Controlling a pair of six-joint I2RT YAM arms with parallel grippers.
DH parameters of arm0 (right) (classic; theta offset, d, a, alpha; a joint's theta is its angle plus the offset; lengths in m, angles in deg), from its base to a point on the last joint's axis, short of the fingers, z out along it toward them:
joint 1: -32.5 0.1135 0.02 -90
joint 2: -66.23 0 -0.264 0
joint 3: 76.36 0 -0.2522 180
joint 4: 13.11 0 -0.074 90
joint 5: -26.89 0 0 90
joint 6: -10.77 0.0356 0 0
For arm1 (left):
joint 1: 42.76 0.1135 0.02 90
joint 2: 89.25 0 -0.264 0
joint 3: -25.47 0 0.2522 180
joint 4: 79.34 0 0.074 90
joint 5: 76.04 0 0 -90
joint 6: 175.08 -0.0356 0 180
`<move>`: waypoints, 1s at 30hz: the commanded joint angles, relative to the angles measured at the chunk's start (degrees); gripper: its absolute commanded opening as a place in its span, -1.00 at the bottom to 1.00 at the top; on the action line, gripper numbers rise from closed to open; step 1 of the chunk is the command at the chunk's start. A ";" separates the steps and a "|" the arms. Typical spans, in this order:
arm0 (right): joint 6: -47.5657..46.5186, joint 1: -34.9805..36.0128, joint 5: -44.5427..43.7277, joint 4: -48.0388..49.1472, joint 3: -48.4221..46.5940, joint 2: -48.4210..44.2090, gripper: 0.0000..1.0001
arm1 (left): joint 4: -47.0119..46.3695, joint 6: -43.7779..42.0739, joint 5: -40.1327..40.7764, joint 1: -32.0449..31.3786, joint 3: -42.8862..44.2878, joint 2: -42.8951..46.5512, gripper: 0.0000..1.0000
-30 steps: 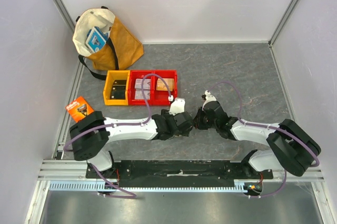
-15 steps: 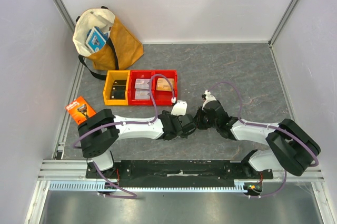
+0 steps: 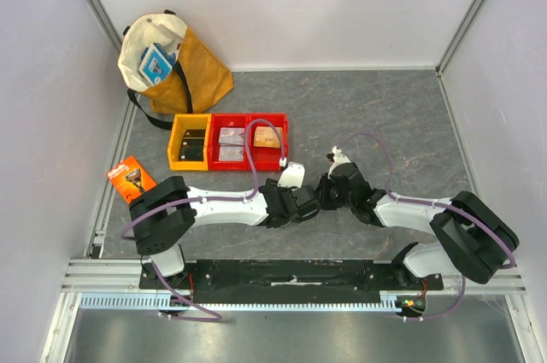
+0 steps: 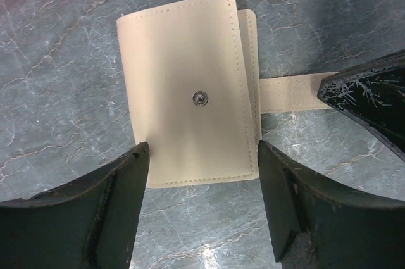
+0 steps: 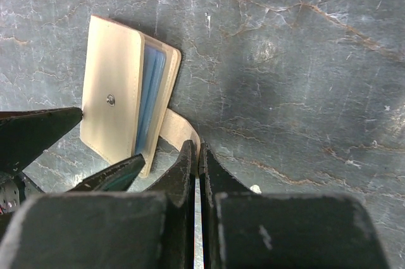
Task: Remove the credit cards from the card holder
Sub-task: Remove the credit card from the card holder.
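The beige card holder (image 4: 190, 92) lies folded on the grey table with its snap stud facing up. It also shows in the right wrist view (image 5: 111, 95), with pale blue sleeves (image 5: 150, 95) along its open edge. My right gripper (image 5: 197, 147) is shut on the holder's snap tab (image 5: 179, 128), which stretches to the right in the left wrist view (image 4: 288, 92). My left gripper (image 4: 201, 145) is open, its fingers (image 4: 120, 187) straddling the holder's near edge on both sides. No credit cards are visible. In the top view the two grippers (image 3: 301, 202) (image 3: 325, 194) meet and hide the holder.
Red bins (image 3: 253, 142) and a yellow bin (image 3: 189, 143) sit behind the left arm. A tan tote bag (image 3: 175, 64) stands at the back left. An orange razor package (image 3: 128, 177) lies at the left edge.
My left arm has swung its gripper a little to the right, closer to the right gripper. The right arm has stayed still.
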 commanded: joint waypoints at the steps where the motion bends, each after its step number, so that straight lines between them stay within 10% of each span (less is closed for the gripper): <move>1: -0.77 -0.31 0.61 1.36 0.17 0.12 -1.00 | 1.23 0.00 5.53 -0.29 0.60 2.19 0.42; 30: -4.72 -0.40 4.04 -3.91 -2.20 -1.28 -1.00 | 2.03 -0.44 3.44 9.73 -7.57 11.60 -0.51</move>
